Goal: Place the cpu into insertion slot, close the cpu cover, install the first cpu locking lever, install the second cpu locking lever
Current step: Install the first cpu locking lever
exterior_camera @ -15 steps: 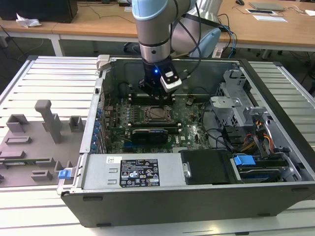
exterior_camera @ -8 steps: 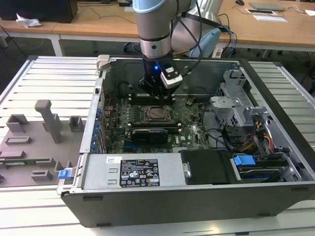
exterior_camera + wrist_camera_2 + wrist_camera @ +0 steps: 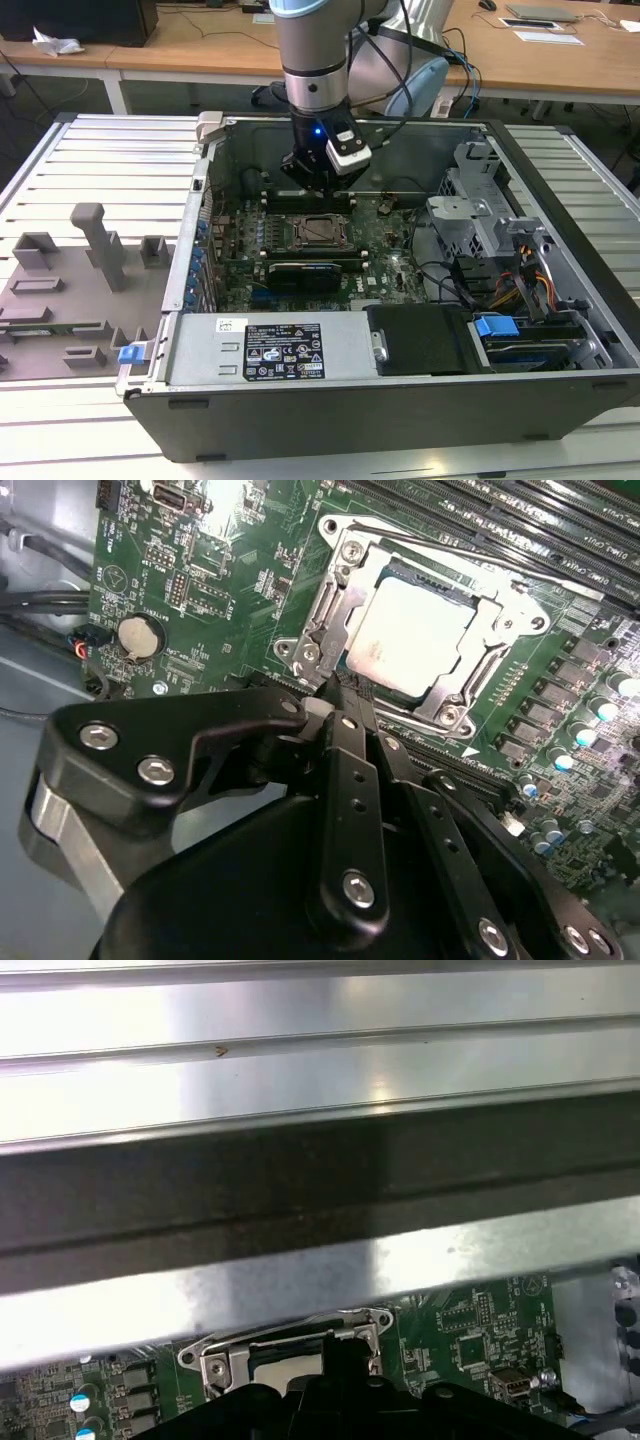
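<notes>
Black and many-linked, the tool (image 3: 335, 695) hangs from the grey robot arm (image 3: 312, 60) inside the open dark computer case (image 3: 560, 250), poised over the green motherboard (image 3: 385, 262) just beyond the far edge of the socket as the exterior view shows it. In the second wrist view its two slim black fingers (image 3: 350, 740) lie pressed together with no gap between them and nothing held, their tips resting at or just above the near corner of the socket frame; whether they actually touch the metal cannot be told. The small flat square cpu with its pale silver-grey face (image 3: 410, 635) already sits in the square dark insertion slot with its silvery rim (image 3: 325, 605), and the thin silvery cpu cover, a frame plate with a large central window (image 3: 480, 670), lies flat around the chip, so placing and closing look done. A thin steel locking lever rod (image 3: 440, 550) runs along the far side of the socket, its long axis parallel to that edge; whether it is latched cannot be judged. The relation that matters: the socket lies directly ahead of the fingertips, the chip just past them, and the levers run along the socket's sides. The case rests on a ribbed silvery worktop (image 3: 90, 160), where a grey moulded fixture tray (image 3: 70, 290) sits at the exterior view's left.
</notes>
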`<state>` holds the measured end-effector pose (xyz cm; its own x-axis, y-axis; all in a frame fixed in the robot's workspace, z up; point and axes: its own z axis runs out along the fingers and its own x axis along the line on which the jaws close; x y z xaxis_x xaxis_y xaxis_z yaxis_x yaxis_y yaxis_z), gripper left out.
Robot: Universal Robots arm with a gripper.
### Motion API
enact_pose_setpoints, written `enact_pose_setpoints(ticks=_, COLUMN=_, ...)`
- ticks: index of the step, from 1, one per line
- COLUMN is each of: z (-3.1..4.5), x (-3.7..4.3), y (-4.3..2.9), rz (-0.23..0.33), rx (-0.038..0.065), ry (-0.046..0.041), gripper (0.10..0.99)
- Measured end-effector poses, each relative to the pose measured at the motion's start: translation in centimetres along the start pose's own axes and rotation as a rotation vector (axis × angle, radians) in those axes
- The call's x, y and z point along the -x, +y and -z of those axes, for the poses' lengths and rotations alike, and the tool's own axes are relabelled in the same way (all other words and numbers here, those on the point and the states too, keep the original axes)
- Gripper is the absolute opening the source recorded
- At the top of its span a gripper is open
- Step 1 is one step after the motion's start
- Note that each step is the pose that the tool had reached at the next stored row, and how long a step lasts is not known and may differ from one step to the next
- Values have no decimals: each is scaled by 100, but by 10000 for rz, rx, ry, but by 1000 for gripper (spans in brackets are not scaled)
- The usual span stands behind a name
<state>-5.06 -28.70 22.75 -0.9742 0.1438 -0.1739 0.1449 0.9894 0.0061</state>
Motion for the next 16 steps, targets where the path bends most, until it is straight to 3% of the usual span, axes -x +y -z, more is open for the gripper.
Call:
enact_pose_setpoints(ticks=1, z=-1, x=2, y=0, rz=4, rx=-5, ry=63, gripper=106)
enact_pose_setpoints(ticks=2, z=-3, x=5, y=1, rz=3, rx=-14, ry=185, gripper=106)
enact_pose_setpoints(ticks=6, z=-11, x=26, y=4, rz=11, rx=-78, ry=823, gripper=106)
enact_pose_setpoints(ticks=7, z=-10, x=26, y=2, rz=9, rx=-86, ry=862, gripper=106)
enact_pose_setpoints(ticks=10, z=-11, x=29, y=-35, rz=10, rx=-88, ry=861, gripper=106)
enact_pose_setpoints(ticks=13, z=-12, x=39, y=-148, rz=14, rx=-105, ry=864, gripper=106)
enact_pose_setpoints(ticks=16, z=-14, x=50, y=-239, rz=25, rx=-204, ry=899, gripper=106)
